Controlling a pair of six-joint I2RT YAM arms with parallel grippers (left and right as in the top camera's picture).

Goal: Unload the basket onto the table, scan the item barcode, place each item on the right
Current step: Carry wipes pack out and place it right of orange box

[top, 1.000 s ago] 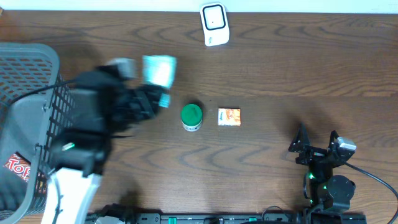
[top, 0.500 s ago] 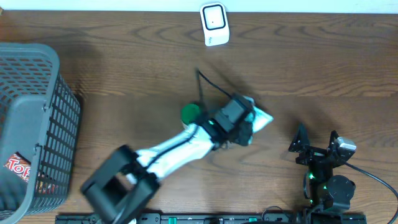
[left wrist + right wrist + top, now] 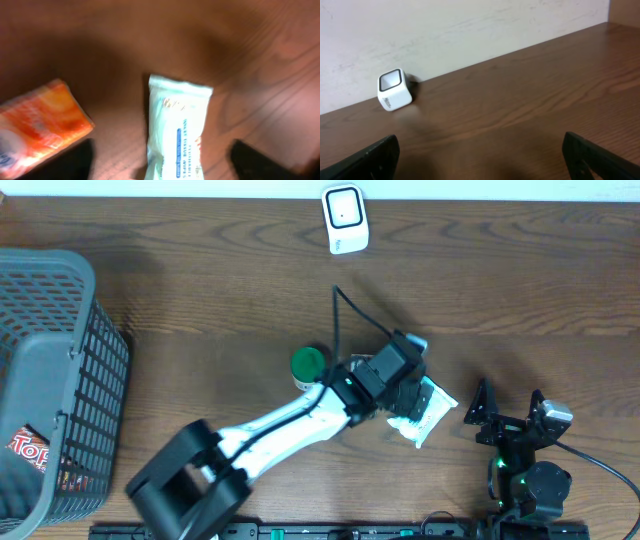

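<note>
1. hovering low over the middle of the worktop [image 3: 200, 290], the left arm [image 3: 290, 418] reaches in from the near edge, its wrist head right above the tissue wipes pack [image 3: 430, 412].
2. left jaws are spread wide. the wrist camera shows a dark tip at each lower corner, with the pack lying between them and neither tip touching it.
3. the pack is flat on the wood, white with blue lettering facing up. from overhead, one end pokes out to the right from under the wrist head.
4. an orange packet [image 3: 40, 127] lies just beside the pack in the left wrist view, with a strip of bare wood between the two. from overhead the arm hides it.
5. a green-lidded jar [image 3: 308, 364] stands upright close to the left of the wrist head.
6. the small white scanner [image 3: 343, 218] sits at the far edge of the worktop by the wall, well apart from the pack.
7. the right arm [image 3: 530, 470] sits at the near right, its head just right of the pack. right jaws are wide apart with nothing between them.
8. a grey mesh basket [image 3: 100, 370] fills the left end, with a red-labelled packet [image 3: 25, 448] inside it.
</note>
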